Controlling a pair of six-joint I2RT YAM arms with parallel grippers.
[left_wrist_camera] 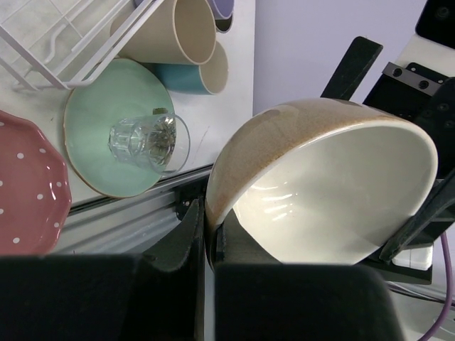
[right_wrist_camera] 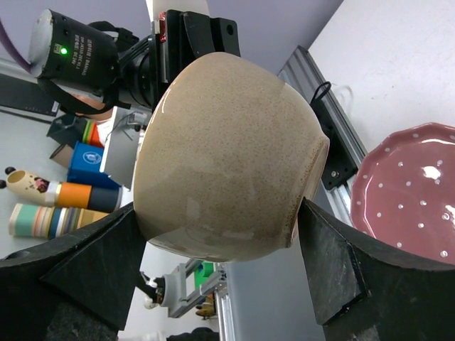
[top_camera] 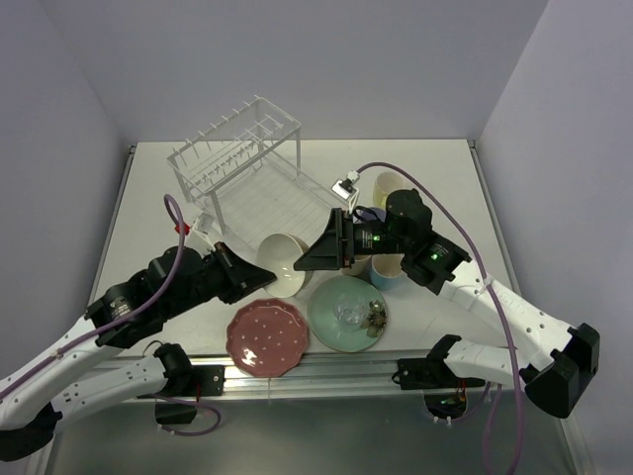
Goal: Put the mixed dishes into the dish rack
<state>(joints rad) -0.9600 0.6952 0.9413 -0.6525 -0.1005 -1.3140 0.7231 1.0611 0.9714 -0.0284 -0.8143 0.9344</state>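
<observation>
Left fingers (left_wrist_camera: pixel 183 240) clamp the cream bowl (left_wrist_camera: pixel 334 192); right fingers (right_wrist_camera: pixel 328 264) flank it, grip unclear.

Pale lavender walls (top_camera: pixel 297 59); white table (top_camera: pixel 445 178); aluminium front rail (top_camera: pixel 326 368).

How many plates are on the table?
2. The pink dotted plate sits at the near edge; the mint-green plate lies to its right, a small glass on it. Others may be hidden.

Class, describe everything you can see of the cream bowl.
The cream bowl looks like glossy ceramic, speckled tan outside, pale cream inside, empty. It is held in the air, tipped on its side. The left end effector pinches its rim; the right end effector straddles its body.
</observation>
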